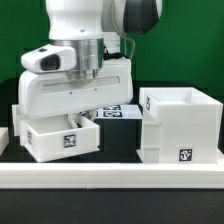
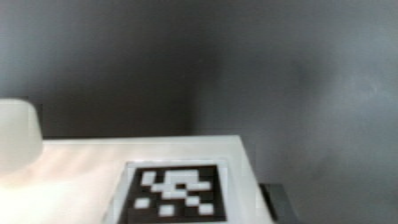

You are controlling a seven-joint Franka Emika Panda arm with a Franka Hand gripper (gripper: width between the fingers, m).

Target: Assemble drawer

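In the exterior view a large white open-topped drawer housing (image 1: 180,125) with a marker tag stands at the exterior view's right. At the left a white drawer box (image 1: 62,138) with a tag on its front sits on the dark table, with my gripper's wide white hand (image 1: 60,95) right above it. My gripper (image 1: 86,82) is low over that box, its fingertips hidden against it. In the wrist view a white surface with a tag (image 2: 178,190) fills the near field, and one dark fingertip (image 2: 278,196) shows beside its edge.
The marker board (image 1: 118,112) lies on the table between the two white parts, partly hidden by the arm. A white ledge (image 1: 110,178) runs along the table's front. A blurred white object (image 2: 15,130) shows at the wrist view's edge.
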